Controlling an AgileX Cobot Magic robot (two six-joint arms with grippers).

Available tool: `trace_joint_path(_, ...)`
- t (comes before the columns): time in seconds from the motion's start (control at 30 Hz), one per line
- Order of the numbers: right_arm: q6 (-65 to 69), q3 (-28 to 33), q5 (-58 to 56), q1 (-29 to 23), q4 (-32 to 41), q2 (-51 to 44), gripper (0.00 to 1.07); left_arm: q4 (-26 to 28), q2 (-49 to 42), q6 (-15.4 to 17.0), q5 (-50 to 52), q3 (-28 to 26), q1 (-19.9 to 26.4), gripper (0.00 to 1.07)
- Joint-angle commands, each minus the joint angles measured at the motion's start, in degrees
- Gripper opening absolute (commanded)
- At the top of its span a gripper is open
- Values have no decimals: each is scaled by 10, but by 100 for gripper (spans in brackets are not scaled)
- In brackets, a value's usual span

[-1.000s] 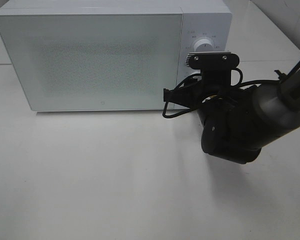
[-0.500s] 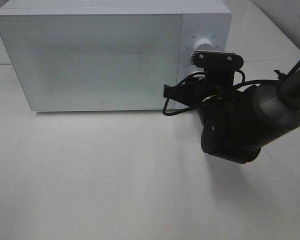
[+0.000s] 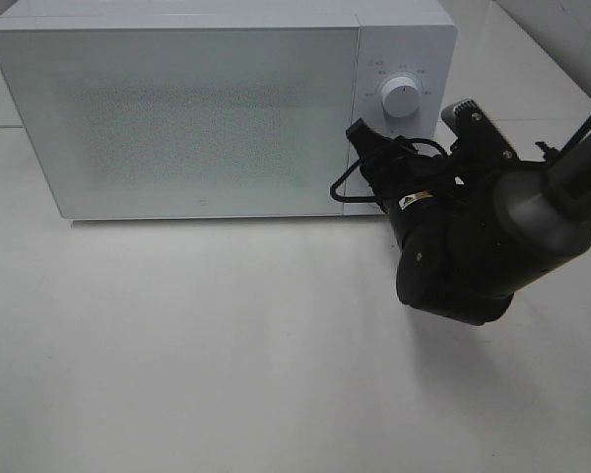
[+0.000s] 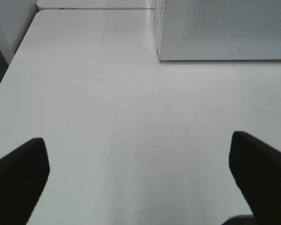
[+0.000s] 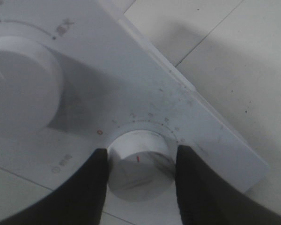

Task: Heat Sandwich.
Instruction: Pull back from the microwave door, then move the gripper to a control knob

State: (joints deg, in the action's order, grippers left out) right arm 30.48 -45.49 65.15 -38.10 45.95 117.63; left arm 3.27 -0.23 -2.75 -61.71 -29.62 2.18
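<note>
A white box-shaped microwave oven (image 3: 207, 108) w/ a frosted, speckled door (image 3: 197, 118) is seen from above on a plain white surface (image 3: 177, 345); the door is shut. The right hand (image 5: 141, 157) is brought up to the control panel (image 5: 145, 93). Its two black fingers (image 5: 91, 187) are closed against opposite sides of the lower dial (image 5: 140, 171), a small white round plastic knob w/ a red pointer line. The knob is gripped and nothing else is held. That hold is judged to be for twisting the dial, i.e. setting the heating time, since a pinch across the knob gives the turn. The larger white round upper dial (image 3: 401, 99) is not touched. The left hand (image 4: 140, 183) is held low over bare surface, well apart from the oven's front corner, fingers spread wide w/ nothing btwn them, prob. parked out of the way. The sandwich is not visible in any view. It is judged to be inside, behind the shut door, but that can't be confirmed thru the frosted panel. As for writing, a red "0" (image 5: 99, 132) is printed at the start of the lower dial's tick scale. The grey numerals along the arc are too faint to be read reliably. Other small marks on panel and door are too small to be read, and no brand can be made out.
</note>
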Motion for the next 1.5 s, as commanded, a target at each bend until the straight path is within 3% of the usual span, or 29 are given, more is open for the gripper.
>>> trace_joint_path(0.03,140,-15,27,1,-60,-4,10,5,-11,1,6,1,1,100)
trace_joint_path(0.63,541,-15,70,1,-60,-4,10,5,-11,1,6,1,1,100)
trace_joint_path(1.23,532,-15,79,1,-66,-4,13,5,-11,1,6,1,1,100)
trace_joint_path(1.5,509,-15,90,1,-64,-4,23,5,-11,1,6,1,1,100)
